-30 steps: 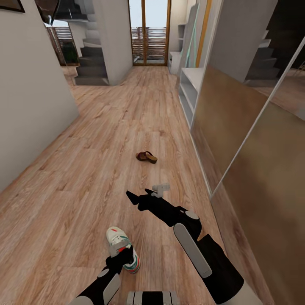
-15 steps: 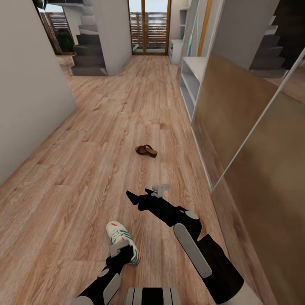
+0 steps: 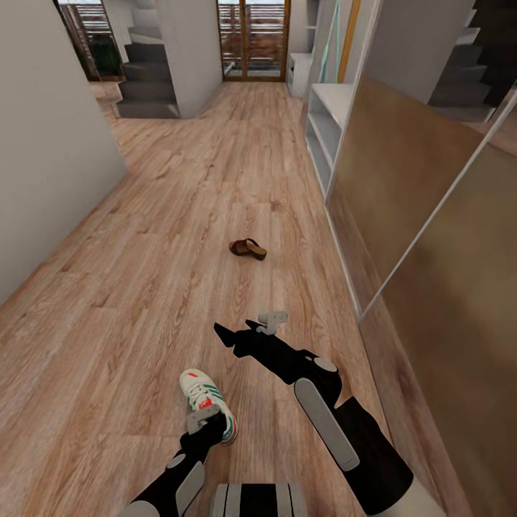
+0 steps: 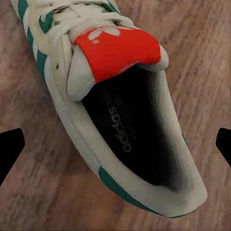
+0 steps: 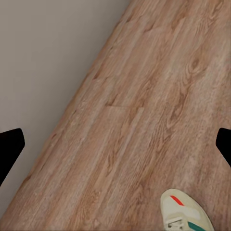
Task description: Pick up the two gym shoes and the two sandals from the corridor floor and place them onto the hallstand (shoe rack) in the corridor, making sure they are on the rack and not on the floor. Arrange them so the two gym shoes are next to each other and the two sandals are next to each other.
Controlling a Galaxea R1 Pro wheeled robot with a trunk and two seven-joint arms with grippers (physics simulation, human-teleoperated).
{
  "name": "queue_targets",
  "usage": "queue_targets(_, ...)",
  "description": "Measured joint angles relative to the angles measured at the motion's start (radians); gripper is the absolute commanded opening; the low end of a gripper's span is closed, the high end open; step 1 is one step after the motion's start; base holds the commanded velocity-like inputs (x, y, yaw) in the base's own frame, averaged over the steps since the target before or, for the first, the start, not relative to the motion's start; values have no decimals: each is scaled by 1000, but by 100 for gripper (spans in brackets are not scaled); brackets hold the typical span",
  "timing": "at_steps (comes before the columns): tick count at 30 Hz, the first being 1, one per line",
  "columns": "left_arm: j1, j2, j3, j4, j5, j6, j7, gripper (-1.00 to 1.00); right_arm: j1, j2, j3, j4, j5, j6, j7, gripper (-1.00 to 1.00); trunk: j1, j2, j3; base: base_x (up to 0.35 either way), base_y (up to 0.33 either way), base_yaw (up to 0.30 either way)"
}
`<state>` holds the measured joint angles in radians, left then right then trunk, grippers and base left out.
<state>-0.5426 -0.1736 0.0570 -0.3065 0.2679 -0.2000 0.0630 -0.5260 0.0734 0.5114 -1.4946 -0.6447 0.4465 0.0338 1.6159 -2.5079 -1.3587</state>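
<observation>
One gym shoe, white with green stripes and a red-orange tongue, lies on the corridor floor close in front of me. My left gripper hangs over its heel end. In the left wrist view the gym shoe lies below the open left gripper, whose black fingertips stand wide on either side. My right gripper hovers open over bare planks, empty. Its wrist view catches the shoe's toe. A brown sandal lies farther ahead. The grey hallstand stands along the right wall.
A tall mirrored brown sliding panel runs along the right side. A grey wall bounds the left. Stairs and a glazed door close the far end. Open flooring lies between the shoe and the sandal.
The whole view has shifted, so the camera moved. The shoe and sandal sit higher in the picture. The left gripper now stands over the shoe's heel rather than its middle.
</observation>
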Motion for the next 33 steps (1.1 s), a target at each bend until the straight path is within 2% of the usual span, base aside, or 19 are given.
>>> queue_targets(6,0,0,0,0,70,-20,0,100,0,0,0,0,0,0,0,100,0,0,-5,0,0,0)
queue_targets(10,0,0,0,-1,92,-51,0,100,0,0,0,0,0,0,0,100,0,0,-7,0,0,0)
queue_targets(22,0,0,0,1,100,-67,0,100,0,0,-1,0,0,0,0,100,0,0,-7,-4,0,0)
queue_targets(33,0,0,0,1,101,-69,0,100,0,0,-1,-1,0,0,0,100,0,0,-7,-119,0,0)
